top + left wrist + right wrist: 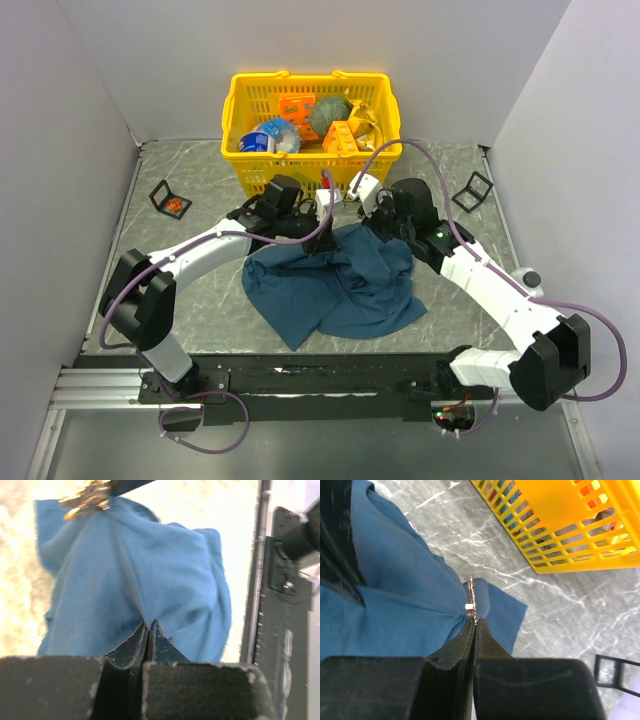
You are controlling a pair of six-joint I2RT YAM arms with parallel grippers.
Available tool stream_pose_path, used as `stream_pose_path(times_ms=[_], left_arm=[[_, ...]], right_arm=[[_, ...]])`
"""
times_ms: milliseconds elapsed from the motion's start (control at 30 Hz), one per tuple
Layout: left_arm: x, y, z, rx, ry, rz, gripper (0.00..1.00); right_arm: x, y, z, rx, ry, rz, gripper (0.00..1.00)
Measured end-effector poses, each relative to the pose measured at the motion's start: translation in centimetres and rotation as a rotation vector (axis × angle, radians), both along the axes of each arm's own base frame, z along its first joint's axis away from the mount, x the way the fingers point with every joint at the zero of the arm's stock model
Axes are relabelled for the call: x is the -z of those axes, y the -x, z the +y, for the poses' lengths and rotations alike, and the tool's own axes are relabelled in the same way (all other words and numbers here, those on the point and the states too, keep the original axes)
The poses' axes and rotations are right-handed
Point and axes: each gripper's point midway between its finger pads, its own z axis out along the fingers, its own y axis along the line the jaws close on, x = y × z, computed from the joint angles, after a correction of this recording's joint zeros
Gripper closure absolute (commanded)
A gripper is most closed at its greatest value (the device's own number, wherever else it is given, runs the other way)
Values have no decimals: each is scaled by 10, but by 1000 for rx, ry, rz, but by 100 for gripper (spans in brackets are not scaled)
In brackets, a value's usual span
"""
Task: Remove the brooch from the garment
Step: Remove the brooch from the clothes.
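Observation:
The garment (340,290) is a dark blue cloth, crumpled mid-table, its far edge pulled up between the two arms. My left gripper (149,624) is shut on a pinched fold of the cloth (140,575). Beyond that fold the brooch (86,499) shows as a small gold-orange trinket at the cloth's raised corner. In the right wrist view the brooch (472,602) is edge-on, a thin coppery strip with a white stub. My right gripper (475,623) is shut on its lower end, with the blue cloth (405,610) bunched against it.
A yellow basket (385,100) holding several packaged items stands just behind the grippers; its wall (570,525) is close to the right gripper. Small black frames sit at the left (170,200), with something orange inside, and at the right (472,190). White walls enclose the table.

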Motion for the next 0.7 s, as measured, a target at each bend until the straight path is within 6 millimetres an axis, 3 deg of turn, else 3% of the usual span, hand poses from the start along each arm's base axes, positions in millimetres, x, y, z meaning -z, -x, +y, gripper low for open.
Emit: stream_pose_path(times_ms=[700], left_arm=[[-13, -34, 21, -186, -48, -107, 99]], right_arm=[[15, 7, -14, -37, 177, -6, 100]])
